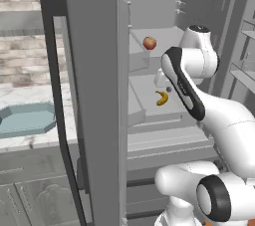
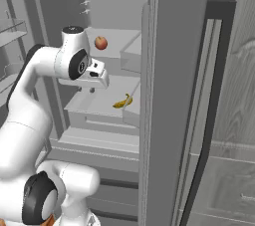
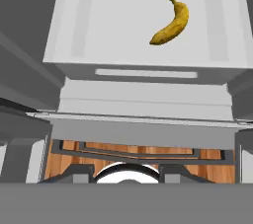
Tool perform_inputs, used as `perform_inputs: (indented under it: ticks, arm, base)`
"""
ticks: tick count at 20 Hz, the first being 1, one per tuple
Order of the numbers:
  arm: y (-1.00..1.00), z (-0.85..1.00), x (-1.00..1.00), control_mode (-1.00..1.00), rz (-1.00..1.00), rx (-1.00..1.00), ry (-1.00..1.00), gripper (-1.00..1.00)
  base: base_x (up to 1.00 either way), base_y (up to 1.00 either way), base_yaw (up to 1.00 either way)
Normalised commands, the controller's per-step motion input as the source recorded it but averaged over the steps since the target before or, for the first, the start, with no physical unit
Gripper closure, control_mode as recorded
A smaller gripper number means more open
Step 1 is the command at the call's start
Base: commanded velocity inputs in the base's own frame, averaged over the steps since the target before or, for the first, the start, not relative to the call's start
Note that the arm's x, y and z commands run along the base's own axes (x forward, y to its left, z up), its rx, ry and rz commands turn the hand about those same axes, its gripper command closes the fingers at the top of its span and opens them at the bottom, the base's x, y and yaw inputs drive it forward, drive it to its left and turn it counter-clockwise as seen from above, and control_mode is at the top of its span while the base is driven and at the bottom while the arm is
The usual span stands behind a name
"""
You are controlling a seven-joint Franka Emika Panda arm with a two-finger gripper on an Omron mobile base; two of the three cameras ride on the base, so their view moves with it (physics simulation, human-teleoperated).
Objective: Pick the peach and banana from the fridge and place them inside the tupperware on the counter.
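Observation:
The fridge point(image 1: 94, 95) stands open. The peach point(image 1: 149, 43) point(image 2: 101, 43), round and red-orange, rests on an upper shelf. One shelf lower lies the yellow banana point(image 1: 161, 98) point(image 2: 123, 102) point(image 3: 172, 23). My gripper point(image 1: 162, 78) point(image 2: 94, 78) hangs inside the fridge, above the front of the banana's shelf, pointing down, open and holding nothing. It is left of the banana in the right base view and clear of it. The blue-grey tupperware point(image 1: 27, 120) sits on the marble counter point(image 1: 20, 95), left of the fridge door.
The open door with its black bar handle point(image 1: 55, 95) point(image 2: 214, 95) stands between the fridge interior and the counter. Door bins point(image 1: 244, 70) point(image 2: 10, 31) line the other side. Lower drawers point(image 3: 143, 104) and wooden floor point(image 3: 138, 151) lie below the shelf.

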Motion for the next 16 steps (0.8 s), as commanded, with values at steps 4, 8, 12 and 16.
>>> perform_inputs:
  ticks: [4,8,12,16]
  arm:
    - [0.0,0.0,-0.14,-1.0,-0.02,0.0,-0.07,-1.0]
    - [-0.08,-0.11,-0.01,-1.0,-0.33,0.0,-0.27,-1.0]
    - [-0.07,-0.18,0.13,-1.0,-0.44,0.0,-0.02,-1.0]
    - [-0.15,-0.19,0.15,-1.0,-0.22,-0.04,0.08,-1.0]
  base:
    - [0.0,0.0,0.0]
    - [0.0,0.0,0.0]
    - [0.0,0.0,0.0]
    - [0.0,0.0,0.0]
